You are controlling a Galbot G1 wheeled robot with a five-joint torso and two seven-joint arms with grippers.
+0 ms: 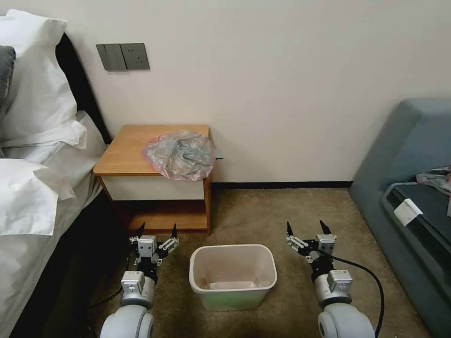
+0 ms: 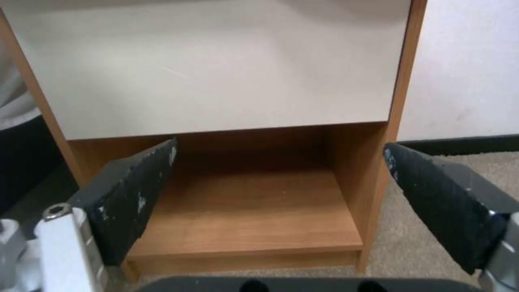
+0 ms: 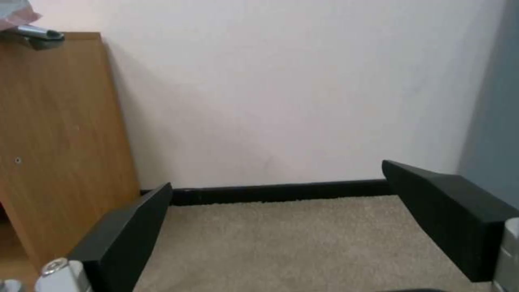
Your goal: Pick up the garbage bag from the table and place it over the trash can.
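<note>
The garbage bag point(image 1: 179, 155) lies crumpled on the tabletop of the table point(image 1: 123, 155), on the side away from the bed point(image 1: 33, 197). Part of the bag hangs a little over the front edge and the side edge. Its pinkish-red rim shows along the near side.

The trash can point(image 1: 232, 276) stands on the carpet point(image 1: 282, 211), in front of the table and a bit toward 4 o'clock from it. Something pale lies at the bottom of the can.

The left gripper point(image 1: 156, 231) hovers low over the carpet, at about 9 o'clock from the trash can. Its fingers point(image 2: 135, 194) are spread wide apart and hold nothing. The left wrist view looks between them at the white drawer front point(image 2: 216, 69) and the low shelf point(image 2: 249, 215) of the table. The bag is up at about 12 o'clock from these fingers, well above them and not touching them.

The right gripper point(image 1: 305, 229) hovers at about 3 o'clock from the trash can, near the grey sofa point(image 1: 404, 188). Its fingers point(image 3: 454, 211) are also spread wide and hold nothing. From them the bag is far off at about 10 o'clock. In the right wrist view, a small bit of the bag point(image 3: 16, 14) peeks over the top corner of the table's side panel point(image 3: 59, 142).
</note>
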